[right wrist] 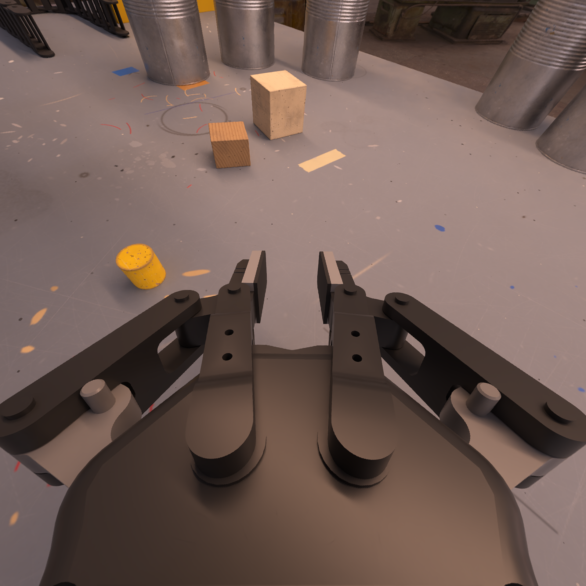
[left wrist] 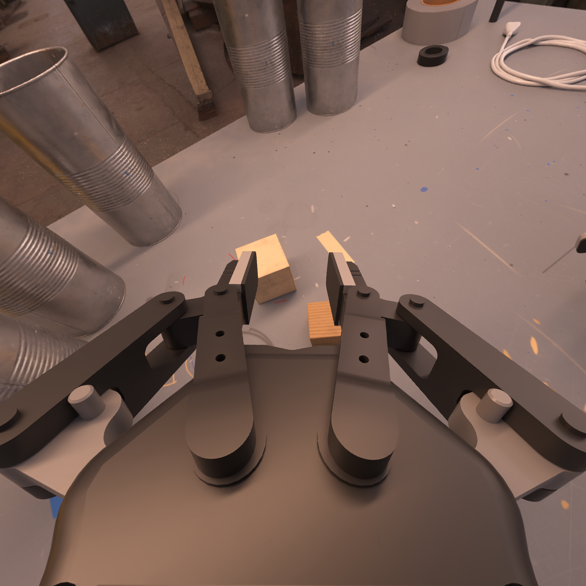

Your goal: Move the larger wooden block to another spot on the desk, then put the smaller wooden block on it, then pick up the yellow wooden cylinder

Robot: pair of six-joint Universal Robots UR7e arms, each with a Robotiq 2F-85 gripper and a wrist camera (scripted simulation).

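The larger pale wooden block (left wrist: 274, 268) stands on the grey desk, partly behind the left finger of my left gripper (left wrist: 291, 263), which is open and empty above it. The smaller brown wooden block (left wrist: 322, 323) sits nearer, partly hidden by the right finger. In the right wrist view the larger block (right wrist: 278, 104) and the smaller block (right wrist: 229, 144) stand close together but apart, far ahead. The yellow wooden cylinder (right wrist: 140, 266) stands tilted-looking on the desk to the left of my right gripper (right wrist: 291, 269), which is open and empty.
Several tall metal buckets (left wrist: 95, 165) (right wrist: 171, 41) stand along the desk's far edge. A coiled white cable (left wrist: 539, 60), a black ring (left wrist: 432, 55) and a grey holder (left wrist: 439, 19) lie at the back right. A strip of pale tape (right wrist: 321, 160) lies near the blocks.
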